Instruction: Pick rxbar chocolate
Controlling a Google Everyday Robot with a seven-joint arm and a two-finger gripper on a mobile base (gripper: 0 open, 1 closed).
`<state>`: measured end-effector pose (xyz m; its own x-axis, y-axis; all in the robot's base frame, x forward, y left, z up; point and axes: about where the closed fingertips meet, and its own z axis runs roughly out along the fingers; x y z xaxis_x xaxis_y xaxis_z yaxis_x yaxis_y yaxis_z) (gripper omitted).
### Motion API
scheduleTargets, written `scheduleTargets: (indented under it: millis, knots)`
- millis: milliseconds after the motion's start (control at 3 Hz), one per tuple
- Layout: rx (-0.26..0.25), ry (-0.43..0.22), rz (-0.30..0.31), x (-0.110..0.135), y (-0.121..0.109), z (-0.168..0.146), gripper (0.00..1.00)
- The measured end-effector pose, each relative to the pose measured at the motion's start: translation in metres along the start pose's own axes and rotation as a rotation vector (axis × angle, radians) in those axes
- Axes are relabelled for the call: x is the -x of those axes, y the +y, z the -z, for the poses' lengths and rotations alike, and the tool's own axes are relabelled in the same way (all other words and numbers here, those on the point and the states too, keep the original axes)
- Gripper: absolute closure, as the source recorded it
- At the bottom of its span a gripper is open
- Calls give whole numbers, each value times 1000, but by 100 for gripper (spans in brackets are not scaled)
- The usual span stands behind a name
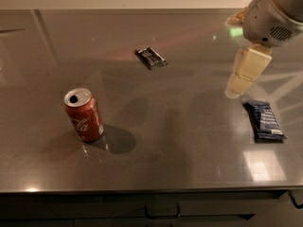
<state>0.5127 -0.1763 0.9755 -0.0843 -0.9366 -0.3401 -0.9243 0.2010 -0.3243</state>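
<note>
- While I watched from the remote station, the rxbar chocolate (150,57) lay flat on the counter (180,126), toward the far side and a little left of centre, turned at a slant to the counter's edges.
- It had open counter all round it. The red can (84,115) stood well apart to the near left, and the dark-blue wrapped bar (265,119) lay well apart at the near right.
- The gripper (235,86) hung above the right side of the counter, just beyond the blue bar and well to the right of the target. It was spread fully open.
- I judged the bar to be light, so lifting it would take little force. A stray nudge, though, would probably send it skating over the smooth metal.
- Its wrapper looked glossy and likely slick, over a filling I took to be firm but slightly yielding. A moderate squeeze should hold it without crushing it.
- Because it sat so low, I reckoned the approach had to come straight down, nearly to the surface.
- I would have turned the wrist to match its slant and closed across the short width at mid-length, away from the crimped ends.
</note>
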Motion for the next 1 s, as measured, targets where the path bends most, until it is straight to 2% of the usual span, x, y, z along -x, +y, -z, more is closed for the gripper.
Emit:
scheduleTargets:
  millis: [333, 667, 1000]
  knots:
    - [7, -99, 44, 19, -34, -29, 0]
    - [25, -181, 53, 37, -61, -62, 0]
    - [43, -242, 24, 54, -84, -96, 0]
